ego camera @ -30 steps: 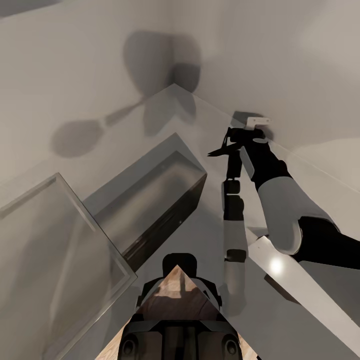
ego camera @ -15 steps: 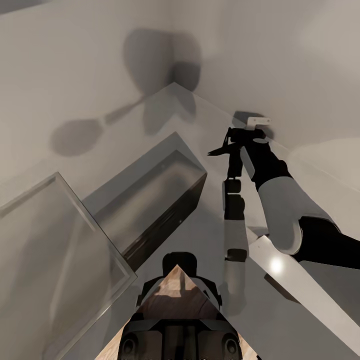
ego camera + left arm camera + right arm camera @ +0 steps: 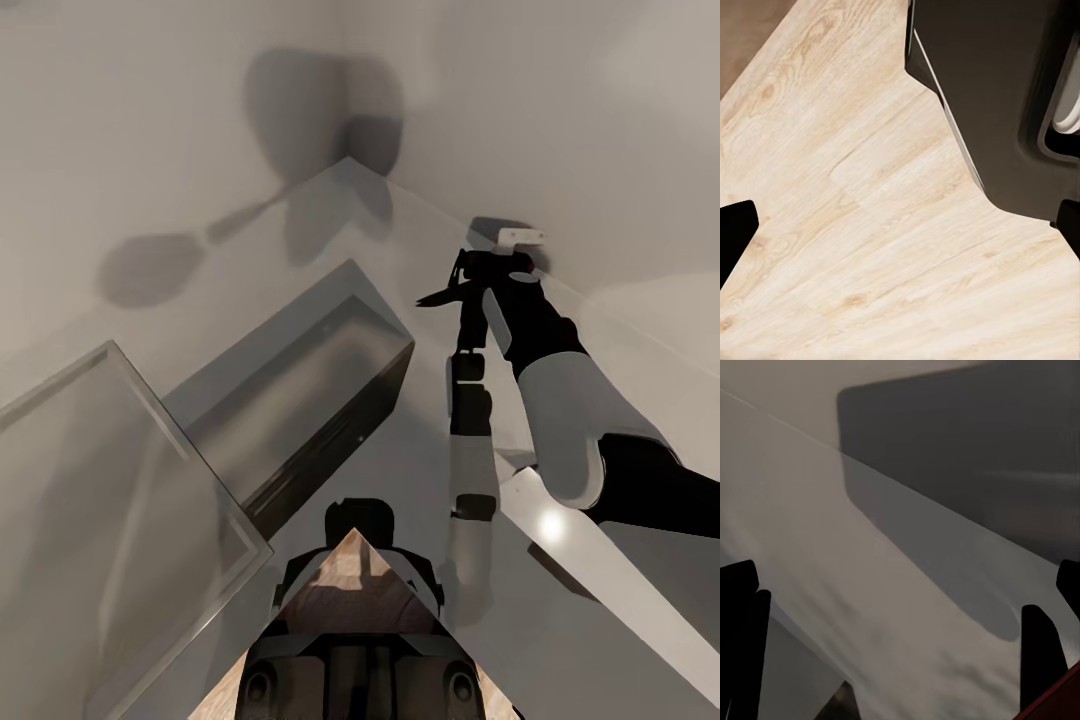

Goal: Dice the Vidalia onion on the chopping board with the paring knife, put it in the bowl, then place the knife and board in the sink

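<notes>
R arm (image 3: 545, 380) raised, hand (image 3: 470, 280) fwd.

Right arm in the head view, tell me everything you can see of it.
The right arm reaches up and away from the robot toward a pale wall. It has a smooth light grey shell, with black sections at elbow and forearm. It ends in the dark right gripper, near a small white bracket. In the right wrist view its fingers stand wide apart, holding nothing.

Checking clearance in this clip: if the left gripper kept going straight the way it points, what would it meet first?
Going by the left wrist view, the left gripper points at the pale wood-grain floor, so it would probably meet that first. How far off is unclear.
</notes>
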Robot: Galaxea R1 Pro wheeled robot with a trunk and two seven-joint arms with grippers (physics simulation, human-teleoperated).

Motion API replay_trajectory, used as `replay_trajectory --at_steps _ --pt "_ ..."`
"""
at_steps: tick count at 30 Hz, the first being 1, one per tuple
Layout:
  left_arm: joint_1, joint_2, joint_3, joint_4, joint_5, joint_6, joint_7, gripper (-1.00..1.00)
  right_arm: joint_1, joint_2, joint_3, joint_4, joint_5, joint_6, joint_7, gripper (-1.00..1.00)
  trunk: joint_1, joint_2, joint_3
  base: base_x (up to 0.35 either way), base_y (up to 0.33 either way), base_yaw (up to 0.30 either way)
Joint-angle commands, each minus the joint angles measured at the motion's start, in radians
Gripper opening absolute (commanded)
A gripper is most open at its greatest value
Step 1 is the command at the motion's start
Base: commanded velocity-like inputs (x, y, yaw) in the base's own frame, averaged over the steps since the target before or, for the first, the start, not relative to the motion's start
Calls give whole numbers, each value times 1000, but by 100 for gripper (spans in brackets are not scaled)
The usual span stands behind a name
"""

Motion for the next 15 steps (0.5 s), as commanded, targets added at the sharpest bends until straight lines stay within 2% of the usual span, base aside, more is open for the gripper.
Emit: replay_trajectory --at_steps 1,12,15 --pt "0 2 -8 -2 6 -2 9 100 0 1 -8 25 10 7 0 100 1 -1 -1 0 0 0" --pt "0 2 -8 -2 6 -2 10 100 0 1 -11 23 8 9 -3 100 1 -1 -1 0 0 0" --pt "0 2 -8 -1 6 -2 9 100 -1 1 -31 22 7 10 -4 100 1 -1 -1 0 0 0"
